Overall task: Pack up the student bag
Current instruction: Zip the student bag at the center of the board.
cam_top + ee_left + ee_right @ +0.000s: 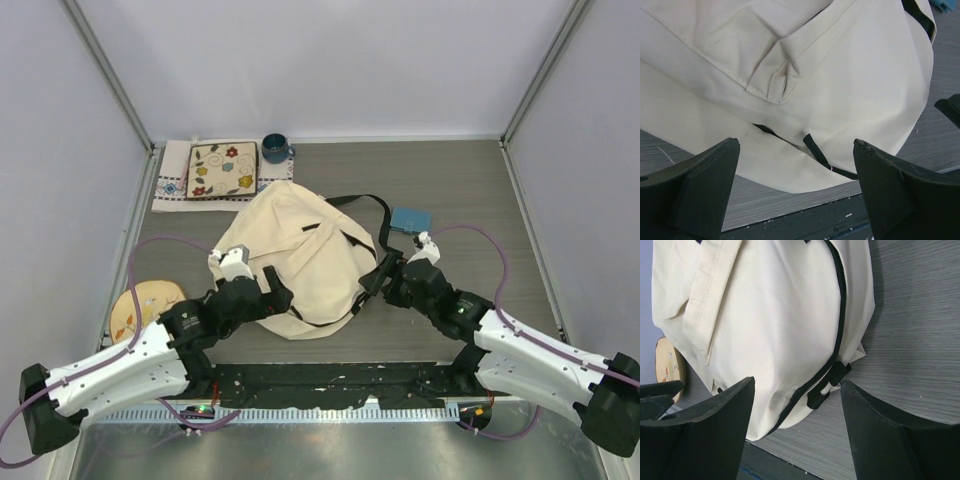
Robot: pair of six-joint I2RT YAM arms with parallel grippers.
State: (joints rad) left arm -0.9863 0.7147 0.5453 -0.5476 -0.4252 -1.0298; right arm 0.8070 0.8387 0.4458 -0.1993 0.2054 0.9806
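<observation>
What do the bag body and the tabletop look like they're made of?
The student bag: cream woven fabric, matte, probably canvas or cotton; fine weave, stitched seams and soft folds show. The table: grey wood-grain surface, likely laminate; streaked grain, low sheen.

The backpack (300, 250) is lying slumped. The left gripper (280, 295) is sitting at the backpack's near-left edge, and the right gripper (375, 275) at its right edge. Behind the backpack, a mug (275, 149) and a flowered cloth (215, 170) are resting. A blue card (410, 219) is lying just right of it.
</observation>
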